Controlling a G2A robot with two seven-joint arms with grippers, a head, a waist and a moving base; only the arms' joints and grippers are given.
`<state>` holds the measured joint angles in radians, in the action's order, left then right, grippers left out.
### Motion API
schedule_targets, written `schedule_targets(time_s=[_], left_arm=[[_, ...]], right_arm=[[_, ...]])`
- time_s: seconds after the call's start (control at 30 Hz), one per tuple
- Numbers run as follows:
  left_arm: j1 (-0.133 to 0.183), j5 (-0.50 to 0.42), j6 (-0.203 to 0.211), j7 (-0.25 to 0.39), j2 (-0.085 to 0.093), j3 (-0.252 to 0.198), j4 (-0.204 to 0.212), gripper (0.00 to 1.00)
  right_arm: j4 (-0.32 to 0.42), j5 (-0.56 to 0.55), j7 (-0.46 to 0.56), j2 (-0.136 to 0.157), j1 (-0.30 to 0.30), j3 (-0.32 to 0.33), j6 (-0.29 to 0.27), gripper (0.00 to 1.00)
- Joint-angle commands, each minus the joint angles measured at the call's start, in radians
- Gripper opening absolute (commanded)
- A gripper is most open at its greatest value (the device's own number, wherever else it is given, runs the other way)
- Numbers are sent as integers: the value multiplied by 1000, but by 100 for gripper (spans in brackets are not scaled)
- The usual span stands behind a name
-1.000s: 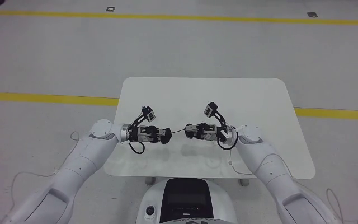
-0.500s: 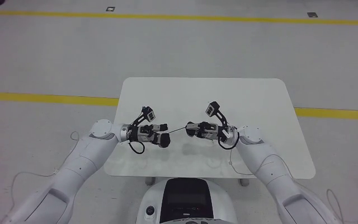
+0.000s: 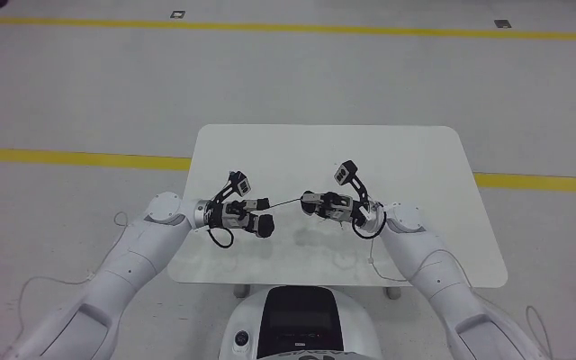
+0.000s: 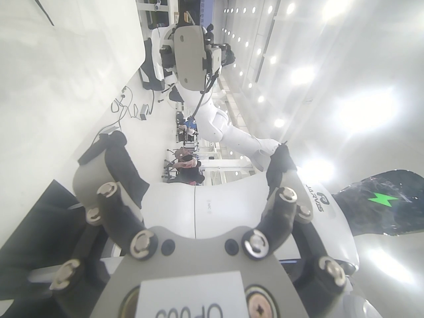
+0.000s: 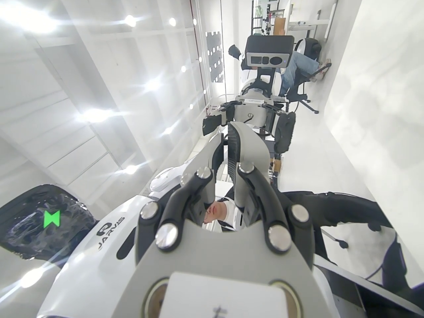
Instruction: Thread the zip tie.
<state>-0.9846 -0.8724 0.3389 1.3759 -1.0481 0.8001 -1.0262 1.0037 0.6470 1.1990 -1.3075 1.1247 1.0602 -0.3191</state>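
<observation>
Zip tie [image 3: 286,205], held by right claw [image 3: 304,202]

Neither hand mount's label can be read whole. The left label [image 4: 195,294], white, on the left hand [image 4: 198,148] mount, carries dark characters only partly in view. The right label [image 5: 225,296] on the right hand [image 5: 227,133] mount shows one small mark. A yellow line [image 3: 288,29] crosses the floor [image 3: 90,90] at 12 o'clock of the tabletop [image 3: 405,153].

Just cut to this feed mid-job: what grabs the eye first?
Over the white table the two grippers face each other. The right gripper is shut on a thin dark zip tie, which points toward the left gripper. The left gripper is wide open and holds nothing.
</observation>
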Motion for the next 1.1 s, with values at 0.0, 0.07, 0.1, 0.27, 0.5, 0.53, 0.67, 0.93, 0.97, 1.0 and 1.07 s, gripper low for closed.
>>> schedule_targets(time_s=[0.0, 0.07, 0.1, 0.27, 0.5, 0.53, 0.67, 0.93, 0.97, 1.0, 1.07], left_arm=[[-5, -10, -1, 8, -1, 2, 0, 100], [-9, -47, 0, 14, -6, 0, -5, 100], [-11, -70, -3, 14, -8, -4, -9, 100], [8, -69, 1, 14, -14, -27, 12, 100], [24, -65, 1, 14, -20, -45, 23, 100], [24, -65, 1, 14, -20, -45, 23, 100], [23, -64, 1, 7, -20, -45, 21, 100], [2, -13, -16, -42, -12, -27, -48, 100], [0, -9, -18, -43, -11, -24, -54, 100], [-2, -6, -19, -44, -10, -21, -57, 100], [-5, 0, -21, -46, -8, -16, -64, 100]], right_arm=[[23, -6, -9, -1, 9, -8, 13, 0], [35, -2, -10, -2, 14, -16, 22, 0], [37, 3, -9, -3, 15, -20, 25, 0], [37, 35, 3, -9, 13, -33, 27, 0], [23, 65, 20, -13, 7, -37, 29, 0], [23, 65, 20, -13, 7, -37, 29, 0], [23, 65, 20, -13, 7, -37, 29, 0], [87, 33, -46, -9, 36, -37, 52, 0], [91, 30, -47, -9, 37, -37, 54, 0], [93, 27, -49, -8, 38, -37, 56, 0], [96, 20, -55, -7, 39, -36, 57, 0]])
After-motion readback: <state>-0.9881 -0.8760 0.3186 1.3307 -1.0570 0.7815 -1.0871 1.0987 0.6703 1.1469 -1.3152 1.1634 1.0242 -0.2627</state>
